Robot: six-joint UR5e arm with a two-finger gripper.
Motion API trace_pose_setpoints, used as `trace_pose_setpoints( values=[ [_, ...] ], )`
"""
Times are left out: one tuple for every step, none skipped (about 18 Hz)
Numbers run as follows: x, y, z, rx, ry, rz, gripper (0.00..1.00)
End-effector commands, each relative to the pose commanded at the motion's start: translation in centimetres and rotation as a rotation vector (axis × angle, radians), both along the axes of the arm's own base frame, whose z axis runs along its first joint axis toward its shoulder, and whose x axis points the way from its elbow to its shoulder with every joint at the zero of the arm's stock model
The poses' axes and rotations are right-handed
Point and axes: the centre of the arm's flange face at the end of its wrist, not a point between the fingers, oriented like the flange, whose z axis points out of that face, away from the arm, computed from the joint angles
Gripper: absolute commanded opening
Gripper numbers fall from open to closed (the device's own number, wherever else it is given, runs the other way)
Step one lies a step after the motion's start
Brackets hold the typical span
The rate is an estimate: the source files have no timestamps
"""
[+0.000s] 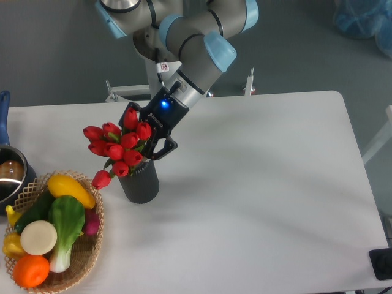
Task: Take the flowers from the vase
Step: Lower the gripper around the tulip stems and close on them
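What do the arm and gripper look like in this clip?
The arm is grey metal tubing with light blue caps at the joints and a small warning sticker near the wrist. The gripper is black with two fingers; a blue light glows on its body. No loose cables show.

The arm comes in from the top of the view, its grey tubes and pale blue joint caps bent at the elbow, and slopes down toward the left. The wrist tilts steeply, with a small blue light glowing on the black body below it. The end effector (149, 146) points down and left, its two dark fingers (164, 147) spread apart in a fork. Whether they press on anything between them cannot be told from here.
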Motion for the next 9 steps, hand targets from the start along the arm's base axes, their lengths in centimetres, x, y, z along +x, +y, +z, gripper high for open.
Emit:
trace_pose_setpoints(
  values=[
    [-0.1, 0.0, 0.1, 0.008, -0.004, 0.001, 0.00],
    [-0.4, -0.1, 0.4, 0.018, -0.006, 0.005, 0.00],
    [-0.8, -0.3, 0.6, 0.028, -0.007, 0.012, 0.00],
    [-0.9, -0.4, 1.0, 0.042, -0.012, 0.014, 0.00],
    [-0.8, -0.4, 1.4, 0.057, -0.016, 0.011, 0.00],
    [-0.9, -0.4, 1.6, 0.068, -0.025, 0.013, 0.00],
    [-1.2, -0.5, 1.9, 0.079, -0.027, 0.018, 0.00],
    [-1.3, -0.6, 2.2, 0.089, -0.031, 0.019, 0.00],
    [-1.2, -0.7, 2.5, 0.100, -0.031, 0.018, 0.00]
  ],
)
